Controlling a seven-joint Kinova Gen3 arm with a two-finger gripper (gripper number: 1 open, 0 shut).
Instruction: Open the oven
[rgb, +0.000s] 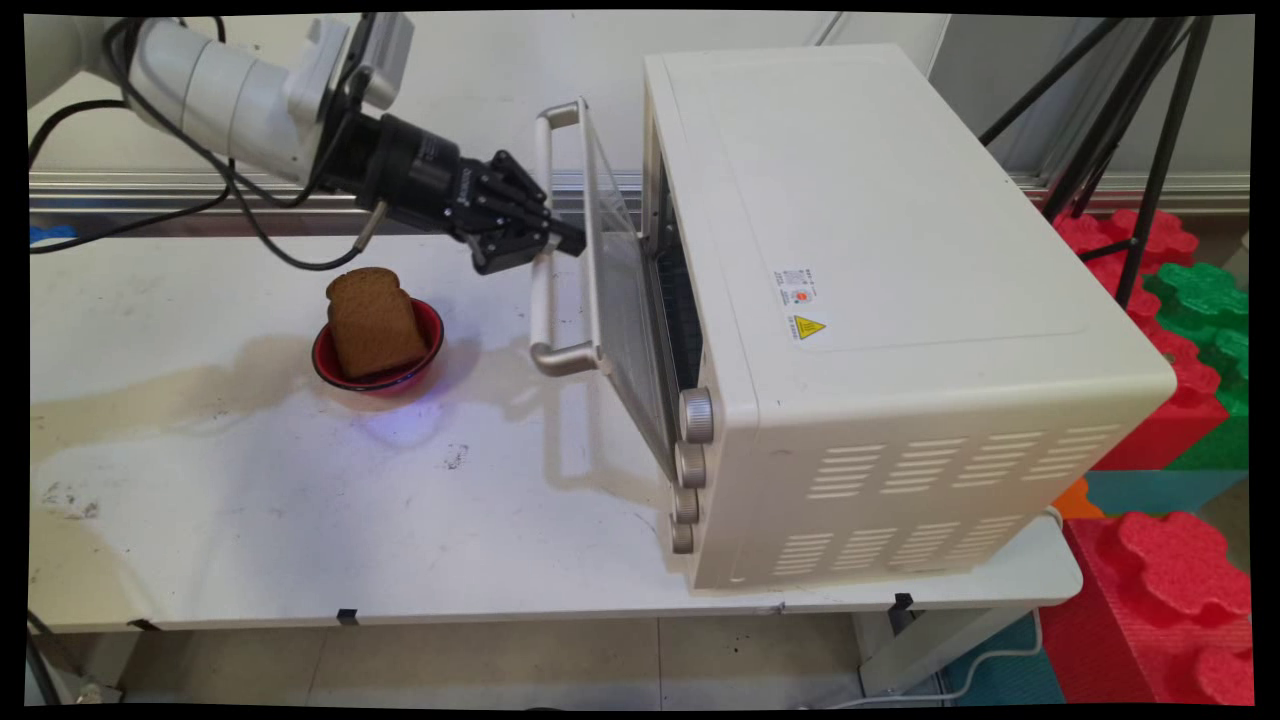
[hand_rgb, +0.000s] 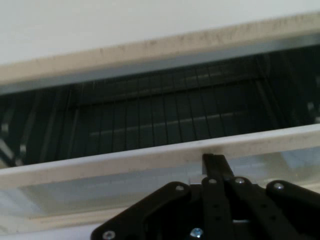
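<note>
- Main view: the black claw reaches in from the upper left and sits at the handle of the oven door, about midway along the bar. Its fingertips overlap the bar, but the claw is shut and not clenched on the handle.
- The door stands partly ajar, tilted away from the cream oven; only a narrow dark strip of the inside shows past its edge.
- Four knobs run down the oven's front corner.
- Left of the door, apart from the claw, a brown slice of bread stands upright in a red bowl on the white bench; the bread covers much of the bowl.
- Red and green foam blocks and black tripod legs lie beyond the bench on the right, cut off by the frame.
- Hand view: the claw rises from the bottom edge, only one finger tip clear against the door's pale top rail.
- Beyond the rail, the wire rack shows dimly in the dark cavity; the handle cannot be made out.
</note>
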